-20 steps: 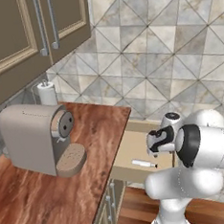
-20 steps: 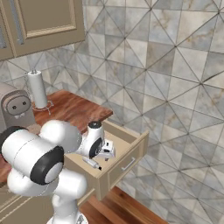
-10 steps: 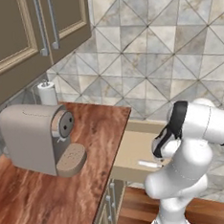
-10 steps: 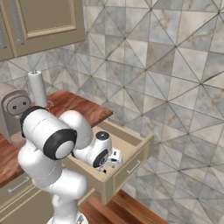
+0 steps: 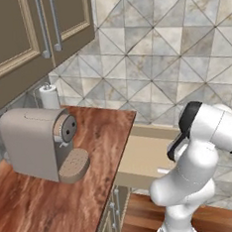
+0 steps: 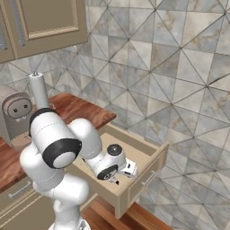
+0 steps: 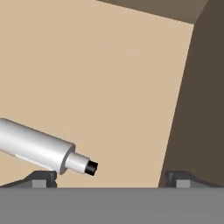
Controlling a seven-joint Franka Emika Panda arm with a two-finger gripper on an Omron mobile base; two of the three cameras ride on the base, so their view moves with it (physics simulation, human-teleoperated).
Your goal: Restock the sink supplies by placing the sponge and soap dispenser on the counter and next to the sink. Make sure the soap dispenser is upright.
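Note:
The soap dispenser [image 7: 35,146] is a pale grey cylinder with a short neck and a black tip. It lies on its side on the tan floor of an open drawer [image 6: 148,157], at the lower left of the hand view. My gripper [image 7: 113,178] is open and reaches down into the drawer. Its left fingertip sits just under the dispenser body and its right fingertip stands near the drawer's dark wall [image 7: 197,109]. Nothing is between the fingers. In the right base view my gripper [image 6: 117,177] is low inside the drawer. The reddish-brown counter [image 5: 105,139] runs to the left of the drawer. The sponge and the sink are out of view.
A beige coffee machine [image 5: 38,144] stands on the counter, and a paper towel roll [image 5: 49,96] stands behind it by the tiled wall. Wall cabinets hang above. The open drawer [image 5: 146,155] sticks out past the counter's right end, and the arm's elbow arches over it.
The arm has folded over and pushed the hand down deeper into the drawer, close to the drawer floor. The jaws have stayed wide open.

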